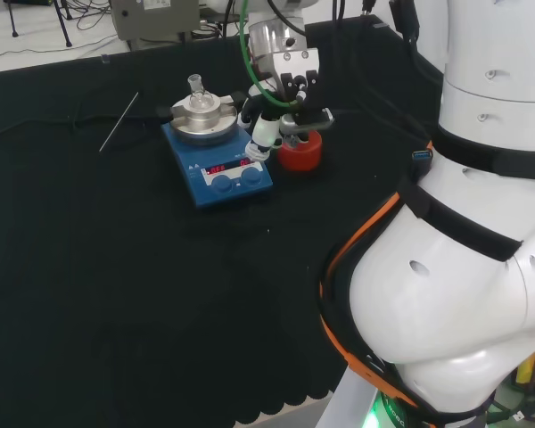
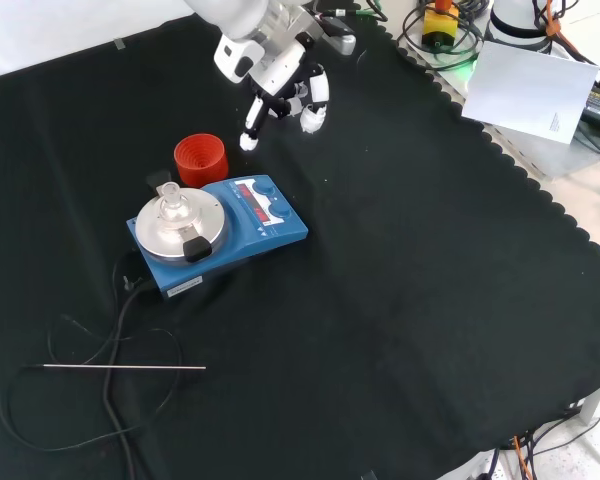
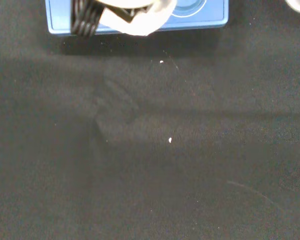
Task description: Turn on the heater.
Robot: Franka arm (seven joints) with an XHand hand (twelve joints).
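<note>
The blue heater [image 1: 236, 189] stands on the black cloth, with a round metal plate and a small glass flask [image 1: 196, 87] on top. Red digits glow on its front panel [image 2: 259, 206], next to two blue knobs [image 1: 249, 178]. The hand [image 1: 278, 120] hangs at the heater's panel end, one finger pointing down toward the knob side and the others bent. It holds nothing. In the front view the hand [image 2: 280, 88] is above and beyond the heater [image 2: 280, 232], its fingertip [image 2: 248, 142] apart from the panel. The wrist view has the heater's blue edge [image 3: 212, 17] behind a white finger [image 3: 135, 22].
A red ribbed ring [image 1: 299, 153] stands close beside the heater, left of the hand in the front view. A thin metal rod [image 2: 120, 368] and a black cable [image 2: 120, 310] lie on the cloth beyond the heater's plate end. The arm's white links [image 1: 481, 223] rise at the head view's right.
</note>
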